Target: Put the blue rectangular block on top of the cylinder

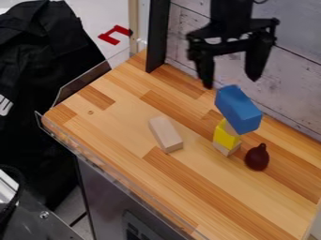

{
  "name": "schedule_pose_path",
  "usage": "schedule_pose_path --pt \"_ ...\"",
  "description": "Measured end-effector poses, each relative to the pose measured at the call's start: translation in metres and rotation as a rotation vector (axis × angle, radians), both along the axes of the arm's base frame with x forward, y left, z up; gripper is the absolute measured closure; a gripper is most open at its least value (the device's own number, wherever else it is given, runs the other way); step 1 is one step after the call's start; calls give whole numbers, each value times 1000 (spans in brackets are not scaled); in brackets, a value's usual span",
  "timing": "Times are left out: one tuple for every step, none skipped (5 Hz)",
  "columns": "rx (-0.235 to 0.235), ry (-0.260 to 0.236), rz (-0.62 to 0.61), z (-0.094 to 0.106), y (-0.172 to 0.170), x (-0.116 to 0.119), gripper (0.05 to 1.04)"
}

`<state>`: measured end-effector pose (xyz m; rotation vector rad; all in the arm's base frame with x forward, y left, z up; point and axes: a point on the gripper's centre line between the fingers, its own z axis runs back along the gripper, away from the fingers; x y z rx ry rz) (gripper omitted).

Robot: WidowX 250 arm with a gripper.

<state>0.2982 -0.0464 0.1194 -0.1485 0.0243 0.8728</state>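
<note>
The black gripper point(232, 80) is open at the upper right, its two fingertips wide apart with nothing between them. Below it, the blue rectangular block point(238, 109) lies tilted on top of a small stack, apart from the fingers. Just under the blue block shows a pale, rounded piece point(230, 128), perhaps the cylinder, mostly hidden by the blue and yellow blocks. A yellow block point(225, 137) stands below that, over a light wooden block point(226, 148) on the table.
A dark red pear-shaped object point(257, 157) stands right of the stack. A plain wooden block point(166, 134) lies to its left on the wooden table point(119, 126). A whitish plank wall point(294, 84) rises behind, with a black post point(158, 37).
</note>
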Motion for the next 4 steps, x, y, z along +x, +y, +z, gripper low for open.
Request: schedule_pose_path --pt "50 30 -111 -1 21 -29 83" --pt "108 38 -249 3 49 -61 84" --pt "159 38 -440 -6 66 -77 83" --pt "142 -9 -613 -23 74 -82 83"
